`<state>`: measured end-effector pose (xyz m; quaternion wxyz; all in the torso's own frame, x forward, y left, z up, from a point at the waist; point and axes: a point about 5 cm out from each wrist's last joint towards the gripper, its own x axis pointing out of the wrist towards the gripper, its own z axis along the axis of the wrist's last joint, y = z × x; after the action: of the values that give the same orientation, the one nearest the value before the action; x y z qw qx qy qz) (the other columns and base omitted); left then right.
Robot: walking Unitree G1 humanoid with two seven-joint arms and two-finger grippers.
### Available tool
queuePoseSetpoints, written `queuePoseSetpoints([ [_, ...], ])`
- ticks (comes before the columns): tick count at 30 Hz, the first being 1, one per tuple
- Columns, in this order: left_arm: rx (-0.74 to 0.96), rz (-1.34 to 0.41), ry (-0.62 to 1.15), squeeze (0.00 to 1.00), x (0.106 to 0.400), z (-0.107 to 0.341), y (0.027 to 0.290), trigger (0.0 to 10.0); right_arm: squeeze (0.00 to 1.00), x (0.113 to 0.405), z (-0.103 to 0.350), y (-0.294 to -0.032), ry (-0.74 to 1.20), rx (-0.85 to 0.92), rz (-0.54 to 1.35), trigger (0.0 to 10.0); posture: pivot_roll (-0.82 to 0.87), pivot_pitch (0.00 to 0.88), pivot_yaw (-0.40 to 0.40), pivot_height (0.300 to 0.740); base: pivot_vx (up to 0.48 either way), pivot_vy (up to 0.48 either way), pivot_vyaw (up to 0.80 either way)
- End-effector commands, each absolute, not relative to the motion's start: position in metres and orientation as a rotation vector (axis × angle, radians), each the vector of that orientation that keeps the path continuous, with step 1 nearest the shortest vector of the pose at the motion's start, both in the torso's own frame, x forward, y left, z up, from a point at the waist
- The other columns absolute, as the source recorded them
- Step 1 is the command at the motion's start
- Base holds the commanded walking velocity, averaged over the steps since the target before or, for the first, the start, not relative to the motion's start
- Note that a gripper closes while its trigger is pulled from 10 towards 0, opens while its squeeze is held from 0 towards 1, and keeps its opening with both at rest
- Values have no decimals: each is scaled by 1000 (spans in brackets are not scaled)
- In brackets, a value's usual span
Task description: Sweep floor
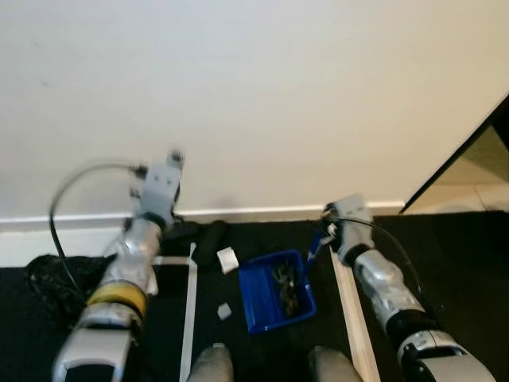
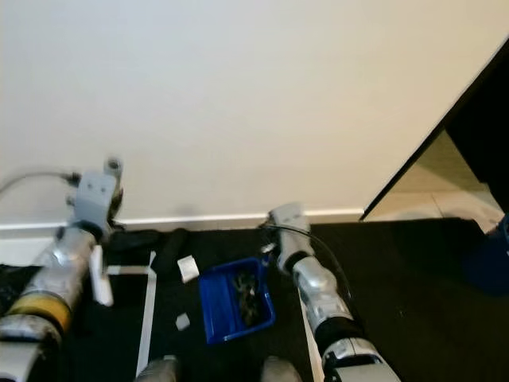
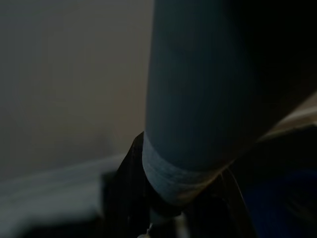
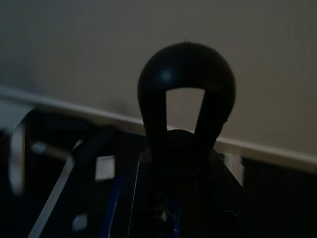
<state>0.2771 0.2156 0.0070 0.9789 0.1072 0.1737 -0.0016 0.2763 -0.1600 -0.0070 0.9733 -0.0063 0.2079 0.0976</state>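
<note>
Sweeping scraps toward the dustpan (image 1: 278,290).
Left gripper (image 1: 187,232) gripped the brush (image 1: 208,241); right gripper (image 1: 320,241) steadied the pan handle; clenched, apparently.

blue dustpan (image 1: 277,290) | on dark floor (image 1: 445,263) (debris inside)

Cream wall (image 1: 262,95), dark floor (image 1: 445,255)

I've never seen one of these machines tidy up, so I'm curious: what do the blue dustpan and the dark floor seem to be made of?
The blue dustpan looks like moulded plastic: one even, saturated colour, thin raised walls, a slight sheen. It holds some dark debris. The floor looks like dark carpet or matting, matt black with no reflections, though blur leaves the weave unclear. The white strips on it are probably tape, thin and flat.
</note>
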Motion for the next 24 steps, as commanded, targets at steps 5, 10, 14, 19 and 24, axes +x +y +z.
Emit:
queuePoseSetpoints([
  [5,168,-3,431,0,271,-6,207,10000,0,236,-47,-164,652,30,149,10000,92,0,0,740,0,0,0],
  [10,184,-20,424,0,273,-5,204,10000,0,237,-48,-164,652,30,143,10000,90,0,0,740,0,0,0],
  [14,216,-12,407,0,276,-3,206,10000,0,238,-48,-165,652,31,140,10000,94,0,0,740,0,0,0],
  [19,297,37,389,0,280,5,221,10000,0,237,-48,-168,662,31,141,10000,96,0,0,740,0,0,0],
  [24,307,76,372,0,282,11,234,10000,541,236,-48,-176,666,36,117,10000,94,0,0,740,0,0,0],
])
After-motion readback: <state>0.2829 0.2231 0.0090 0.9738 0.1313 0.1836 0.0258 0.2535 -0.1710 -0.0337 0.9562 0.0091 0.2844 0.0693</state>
